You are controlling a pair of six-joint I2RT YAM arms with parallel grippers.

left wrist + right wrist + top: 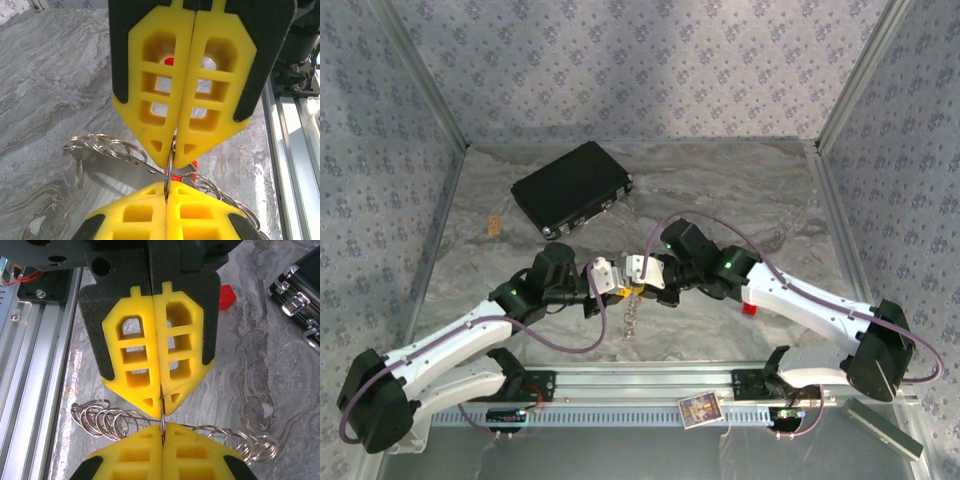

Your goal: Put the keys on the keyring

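The keyring (170,167) is a thin silver loop seen edge-on, pinched from both sides over the table's middle. My left gripper (167,189) is shut on its left side and my right gripper (175,152) on its right side. In the right wrist view the right gripper (162,430) and left gripper (161,401) clamp the same keyring (162,416). From above, the left gripper (608,278) and right gripper (646,271) meet tip to tip. A flat metal plate (125,172) and a red bit (194,166) sit at the ring. A chain of small rings (102,419) trails off both sides.
A flat black box (572,188) lies at the back left. One red block (750,309) rests by the right arm, also seen as the red block (227,296). The chain (633,320) hangs below the grippers. An aluminium rail (640,385) runs along the near edge.
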